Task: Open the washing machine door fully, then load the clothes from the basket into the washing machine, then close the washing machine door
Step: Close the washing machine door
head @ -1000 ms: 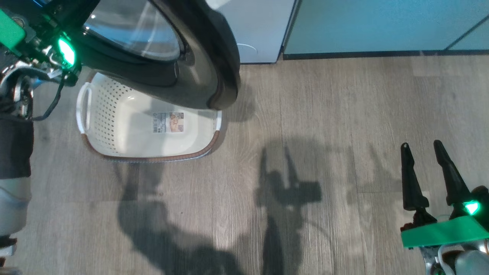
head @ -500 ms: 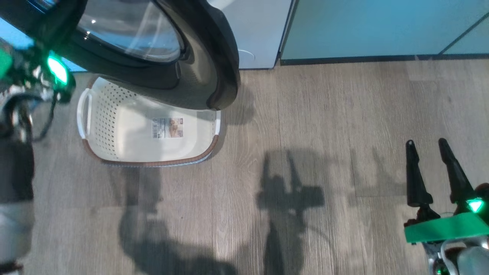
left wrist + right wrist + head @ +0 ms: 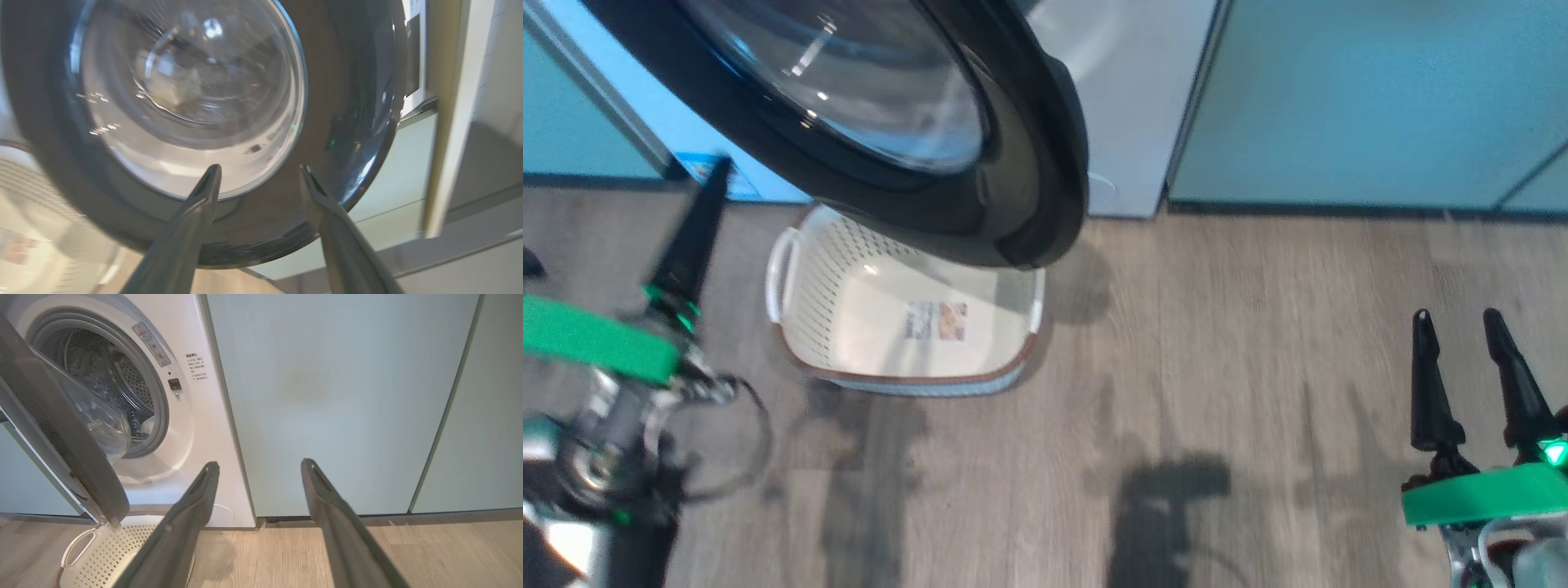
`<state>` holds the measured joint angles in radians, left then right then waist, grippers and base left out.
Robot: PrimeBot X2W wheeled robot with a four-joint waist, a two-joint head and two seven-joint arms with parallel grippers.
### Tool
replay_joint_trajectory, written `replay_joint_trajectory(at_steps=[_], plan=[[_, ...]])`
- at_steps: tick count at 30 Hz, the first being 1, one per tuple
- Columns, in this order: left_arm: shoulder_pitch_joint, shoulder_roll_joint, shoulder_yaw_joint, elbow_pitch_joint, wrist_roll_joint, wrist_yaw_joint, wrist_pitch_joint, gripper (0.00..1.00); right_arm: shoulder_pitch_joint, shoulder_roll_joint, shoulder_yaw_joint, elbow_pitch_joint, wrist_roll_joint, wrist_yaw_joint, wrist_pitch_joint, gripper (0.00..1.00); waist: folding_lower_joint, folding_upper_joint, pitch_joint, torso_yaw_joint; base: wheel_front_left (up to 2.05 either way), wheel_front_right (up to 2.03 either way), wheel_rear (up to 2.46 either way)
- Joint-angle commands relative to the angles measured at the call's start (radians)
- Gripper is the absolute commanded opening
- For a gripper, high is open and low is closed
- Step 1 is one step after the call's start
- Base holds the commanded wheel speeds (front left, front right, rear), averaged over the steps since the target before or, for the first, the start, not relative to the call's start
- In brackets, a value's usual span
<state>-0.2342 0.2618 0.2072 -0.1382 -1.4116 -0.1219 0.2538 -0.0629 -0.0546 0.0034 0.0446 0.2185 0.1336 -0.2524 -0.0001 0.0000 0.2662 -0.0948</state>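
The washing machine door (image 3: 1045, 163), black-rimmed with a glass bowl, stands swung out over the basket (image 3: 792, 343). The basket's bottom lies bare except for a label; the clothes are out of view. My left gripper (image 3: 259, 167) is open and holds nothing, pointing at the door's (image 3: 347, 122) outer face just ahead; one of its fingers (image 3: 690, 237) shows left of the basket. My right gripper (image 3: 1458, 322) hangs open and free over the floor at the lower right. The right wrist view shows the washing machine (image 3: 204, 428), its steel drum mouth (image 3: 102, 384) uncovered, and the door (image 3: 61, 428).
Pale green cabinet doors (image 3: 1380, 98) run along the back wall to the right of the washer, with a dark plinth at floor level. Wood-look floor (image 3: 1217, 367) stretches between the basket and my right gripper. A black cable loops beside my left wrist (image 3: 743, 441).
My left gripper has opened, left the door's rim and dropped back to the lower left. The head camera has shifted, so door and basket sit further right and lower.
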Motion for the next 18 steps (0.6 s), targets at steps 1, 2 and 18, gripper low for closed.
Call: replay_joint_trajectory(at_steps=[1, 2, 18], plan=[[0.024, 0.033, 0.011, -0.045, 0.091, -0.009, -0.058, 1.00, 0.007, -0.001, 0.019, -0.027, -0.010, -0.003, -0.009, 1.00, 0.0001, 0.0000, -0.053, 0.044, 0.00, 0.00, 0.00], [0.047, 0.043, -0.015, -0.045, 0.148, -0.009, -0.088, 1.00, 0.013, -0.002, 0.019, -0.026, -0.013, -0.003, -0.009, 1.00, 0.0001, 0.0000, -0.067, 0.053, 0.00, 0.00, 0.00], [0.312, 0.050, -0.250, -0.016, 0.931, 0.181, -0.479, 1.00, 0.162, -0.001, 0.027, -0.058, -0.036, -0.003, 0.035, 1.00, 0.0001, 0.0000, -0.233, 0.087, 0.00, 0.00, 0.00]])
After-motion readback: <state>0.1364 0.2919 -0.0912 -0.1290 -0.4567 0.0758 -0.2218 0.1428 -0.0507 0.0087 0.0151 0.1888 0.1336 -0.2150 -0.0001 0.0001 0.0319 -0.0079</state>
